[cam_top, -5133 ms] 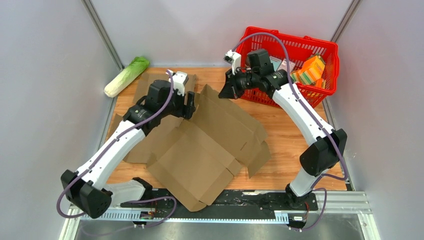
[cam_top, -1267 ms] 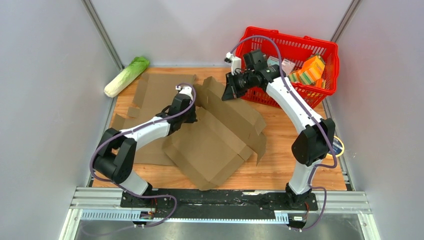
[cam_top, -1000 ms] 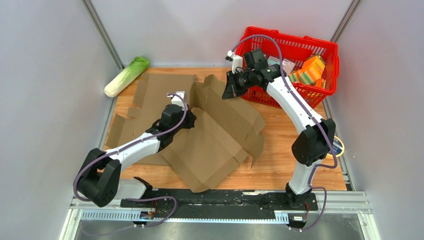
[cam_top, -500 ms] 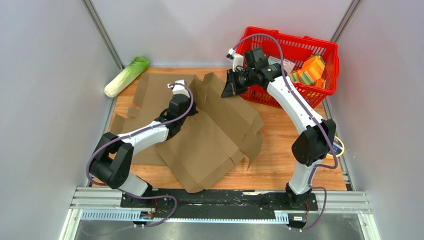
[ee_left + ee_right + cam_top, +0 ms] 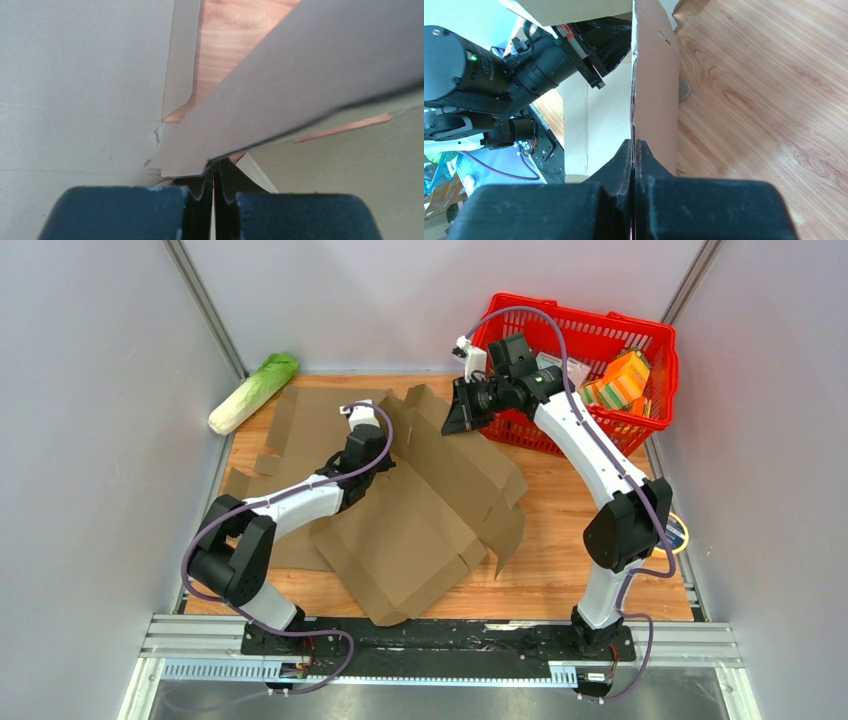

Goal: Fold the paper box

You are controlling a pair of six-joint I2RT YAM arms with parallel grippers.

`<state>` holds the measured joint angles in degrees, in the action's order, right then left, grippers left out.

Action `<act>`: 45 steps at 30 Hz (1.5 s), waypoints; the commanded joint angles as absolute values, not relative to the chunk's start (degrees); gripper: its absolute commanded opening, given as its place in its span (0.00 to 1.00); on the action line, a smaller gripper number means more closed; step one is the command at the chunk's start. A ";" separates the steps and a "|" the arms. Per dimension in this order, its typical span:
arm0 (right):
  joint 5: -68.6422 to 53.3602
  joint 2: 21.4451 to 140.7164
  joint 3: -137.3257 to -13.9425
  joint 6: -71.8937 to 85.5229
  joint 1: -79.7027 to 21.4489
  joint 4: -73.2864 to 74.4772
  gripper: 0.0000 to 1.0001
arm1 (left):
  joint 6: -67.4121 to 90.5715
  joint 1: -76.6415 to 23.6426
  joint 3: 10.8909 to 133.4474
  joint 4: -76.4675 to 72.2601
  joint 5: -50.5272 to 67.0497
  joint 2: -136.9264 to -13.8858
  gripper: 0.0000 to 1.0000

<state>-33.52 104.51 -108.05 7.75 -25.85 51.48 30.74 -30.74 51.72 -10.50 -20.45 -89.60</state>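
Two hands, one paper box (image 5: 420,530): the left hand (image 5: 214,172) was pinched shut on a flap edge mid-sheet, the right hand (image 5: 633,150) clamped on the far edge, that panel standing upright, the rest spread across the wooden surface (image 5: 590,530). One red basket (image 5: 600,316) and one cabbage (image 5: 253,392) sat behind

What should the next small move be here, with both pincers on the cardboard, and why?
Probably raise the left pincer a little, swinging its panel up along the crease. Both pincers are shut on edges of the cardboard box. The right pincer holds a far flap raised, while most of the sheet lies flat, so the walls are not yet stood up.
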 commanded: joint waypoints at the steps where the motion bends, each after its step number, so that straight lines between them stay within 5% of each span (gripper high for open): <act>1: -35.51 103.36 -110.48 8.70 -25.93 47.73 0.00 | 31.55 -31.29 50.01 -11.69 -17.85 -90.17 0.00; 25: -37.09 101.51 -102.13 9.84 -26.46 42.19 0.00 | 38.58 -31.82 48.25 -18.89 -8.88 -101.16 0.04; 45: -35.16 99.58 -95.18 8.88 -26.63 37.88 0.00 | 33.94 -33.22 40.78 -27.34 -4.21 -96.96 0.11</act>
